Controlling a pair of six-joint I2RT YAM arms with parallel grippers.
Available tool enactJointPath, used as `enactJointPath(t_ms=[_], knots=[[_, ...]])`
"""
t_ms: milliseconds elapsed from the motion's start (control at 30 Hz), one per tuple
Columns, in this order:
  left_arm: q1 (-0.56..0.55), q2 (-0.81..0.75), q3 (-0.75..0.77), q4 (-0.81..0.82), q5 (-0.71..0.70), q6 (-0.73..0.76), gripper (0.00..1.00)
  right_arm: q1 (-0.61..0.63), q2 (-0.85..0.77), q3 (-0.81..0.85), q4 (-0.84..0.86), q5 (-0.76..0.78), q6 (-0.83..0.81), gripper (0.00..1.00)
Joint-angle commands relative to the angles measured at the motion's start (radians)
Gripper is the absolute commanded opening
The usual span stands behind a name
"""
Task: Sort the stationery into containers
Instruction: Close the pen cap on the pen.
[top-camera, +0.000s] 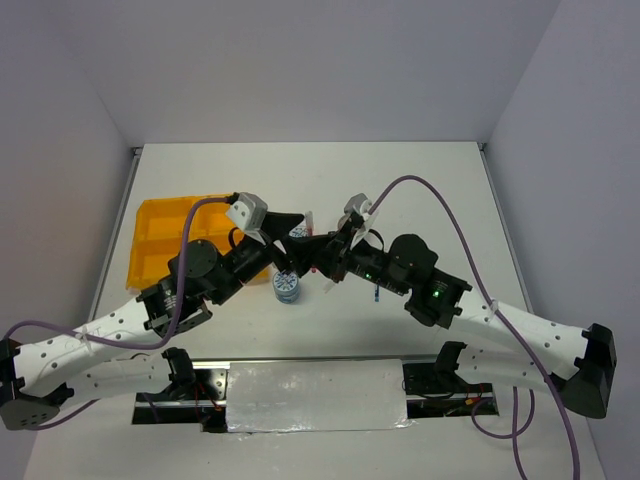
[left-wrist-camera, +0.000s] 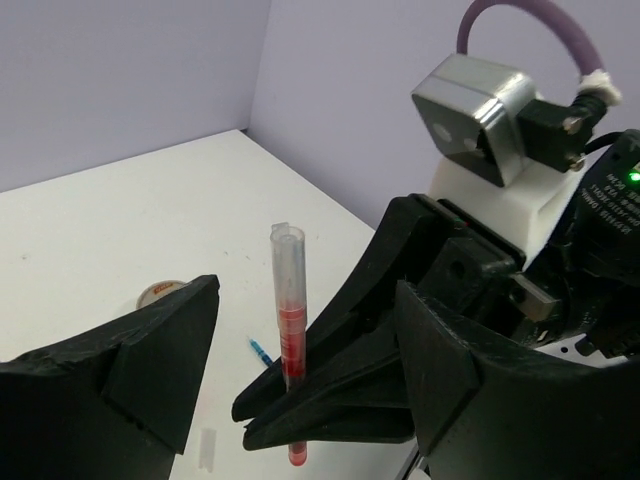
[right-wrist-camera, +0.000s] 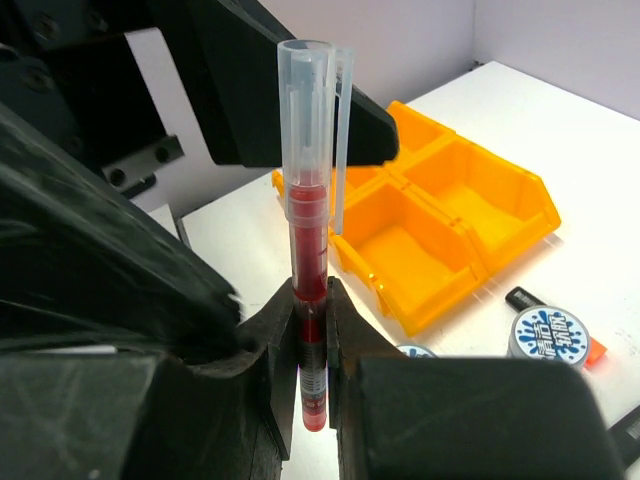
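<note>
My right gripper (right-wrist-camera: 312, 305) is shut on a red pen (right-wrist-camera: 310, 200) with a clear cap and holds it upright above the table. My left gripper (left-wrist-camera: 300, 345) is open, with one finger on each side of the pen (left-wrist-camera: 287, 320) and of the right gripper's fingers (left-wrist-camera: 340, 400), not touching the pen. In the top view the two grippers, left (top-camera: 283, 247) and right (top-camera: 318, 250), meet at mid-table. The yellow-orange divided tray (top-camera: 160, 235) lies to the left and also shows in the right wrist view (right-wrist-camera: 470, 215). A blue-white tape roll (top-camera: 287, 288) lies below the grippers.
A blue-white tape roll (right-wrist-camera: 548, 335) and a black marker (right-wrist-camera: 525, 297) lie near the tray's front. A grey tape ring (left-wrist-camera: 160, 292), a blue pen (left-wrist-camera: 260, 350) and a small clear piece (left-wrist-camera: 208, 450) lie on the white table. Walls enclose the table on three sides.
</note>
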Motion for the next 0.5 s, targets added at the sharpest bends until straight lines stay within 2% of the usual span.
enactJointPath(t_ms=[0, 300, 467], knots=[[-0.007, -0.031, 0.028, 0.03, -0.002, 0.039, 0.82, -0.003, 0.009, -0.001, 0.061, -0.01, 0.018, 0.0], [0.019, -0.028, 0.05, 0.032, -0.047, 0.066, 0.73, -0.003, 0.021, -0.008, 0.061, -0.043, 0.033, 0.0], [0.083, -0.028, 0.039, 0.041, 0.002, 0.027, 0.69, -0.001, 0.026, -0.005, 0.054, -0.051, 0.03, 0.0]])
